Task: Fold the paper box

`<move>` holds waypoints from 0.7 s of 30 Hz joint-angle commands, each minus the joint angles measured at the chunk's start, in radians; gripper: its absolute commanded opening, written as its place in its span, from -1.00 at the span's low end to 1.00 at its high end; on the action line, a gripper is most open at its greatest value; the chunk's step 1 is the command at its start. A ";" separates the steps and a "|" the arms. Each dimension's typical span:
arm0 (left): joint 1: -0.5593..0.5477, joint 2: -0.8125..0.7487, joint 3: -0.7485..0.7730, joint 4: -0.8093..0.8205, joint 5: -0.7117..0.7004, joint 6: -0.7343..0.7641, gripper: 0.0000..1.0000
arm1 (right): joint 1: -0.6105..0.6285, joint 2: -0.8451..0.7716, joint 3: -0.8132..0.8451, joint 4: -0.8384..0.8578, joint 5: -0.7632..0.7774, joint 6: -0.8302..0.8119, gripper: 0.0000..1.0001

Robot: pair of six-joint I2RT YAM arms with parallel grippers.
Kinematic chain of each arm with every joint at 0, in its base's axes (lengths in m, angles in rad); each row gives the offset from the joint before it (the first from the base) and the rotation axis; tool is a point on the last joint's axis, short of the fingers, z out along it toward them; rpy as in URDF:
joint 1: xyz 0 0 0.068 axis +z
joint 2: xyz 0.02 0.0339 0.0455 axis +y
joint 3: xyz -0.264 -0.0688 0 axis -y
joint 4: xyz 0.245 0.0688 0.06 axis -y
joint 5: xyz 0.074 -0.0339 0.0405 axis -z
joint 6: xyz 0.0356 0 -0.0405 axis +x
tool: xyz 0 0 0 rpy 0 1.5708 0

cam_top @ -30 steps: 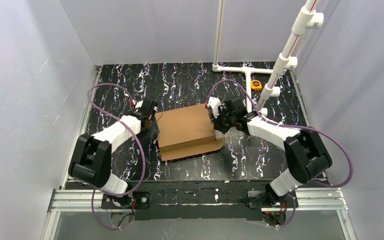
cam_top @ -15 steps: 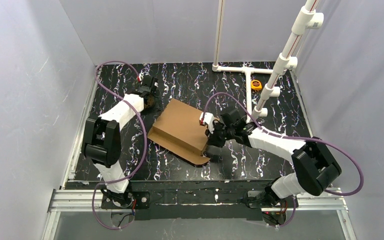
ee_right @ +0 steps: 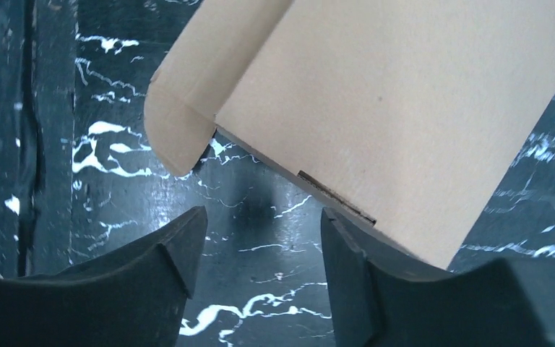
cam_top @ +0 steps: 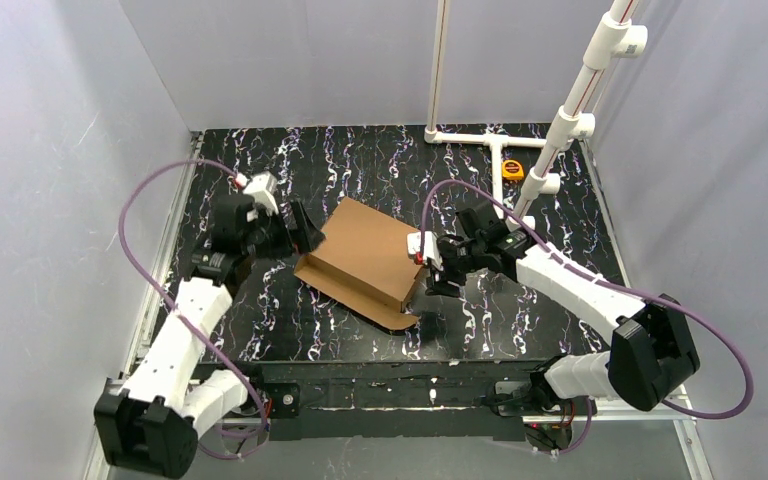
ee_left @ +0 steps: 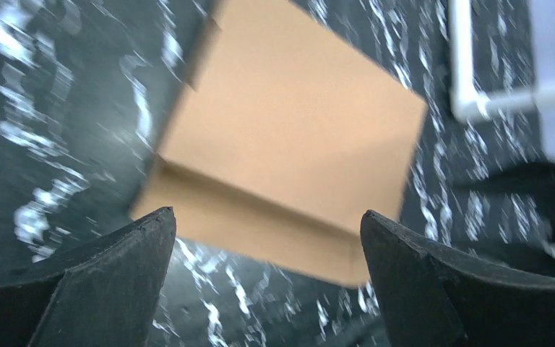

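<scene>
Here the table [cam_top: 360, 160] is black with thin white and purplish veins, like marble, and it fills the middle of the top view. Pale grey walls [cam_top: 60, 150] close it on the left, at the back and on the right. White pipes [cam_top: 570, 115] stand in the upper right of the frame; one goes straight up at the back, one leans, and their base lies flat on the table. A small yellow tape measure [cam_top: 512, 168] sits just beside this base. A metal rail [cam_top: 400, 395] runs along the bottom edge, and purple cables [cam_top: 145, 225] loop from both arms.

The box [cam_top: 365, 262] lies at the centre of the table, turned diagonally, with its brown top closed and flat. A rounded flap [cam_top: 385, 312] sticks out at its lower edge and rests on the table.

The left gripper [cam_top: 302, 232] is just beside the upper left side of the box. In the left wrist view, which is blurred, its jaws are spread wide [ee_left: 266, 215] and the box [ee_left: 289, 137] is beyond them, not between them. The right gripper [cam_top: 423, 277] is at the lower right corner of the box. In the right wrist view its jaws stand apart [ee_right: 264, 217] with only table between them; the box [ee_right: 405, 108] and its flap [ee_right: 177, 116] are just beyond the fingertips.
</scene>
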 commanded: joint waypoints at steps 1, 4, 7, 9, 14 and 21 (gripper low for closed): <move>-0.022 -0.155 -0.184 -0.022 0.312 -0.106 0.96 | -0.003 0.014 0.101 -0.210 -0.082 -0.303 0.39; -0.041 -0.334 -0.316 -0.021 0.309 -0.231 0.66 | -0.005 0.044 0.121 -0.184 -0.060 -0.365 0.44; -0.048 -0.501 -0.452 -0.052 0.278 -0.363 0.29 | -0.009 0.095 0.143 -0.069 -0.010 -0.277 0.44; -0.050 -0.603 -0.506 -0.106 0.222 -0.427 0.19 | -0.016 0.126 0.166 0.029 0.034 -0.109 0.40; -0.050 -0.678 -0.605 -0.106 0.133 -0.551 -0.12 | -0.065 0.139 0.126 0.315 0.206 0.268 0.00; -0.056 -0.417 -0.528 0.109 0.150 -0.599 -0.39 | -0.134 0.132 0.003 0.572 0.413 0.518 -0.51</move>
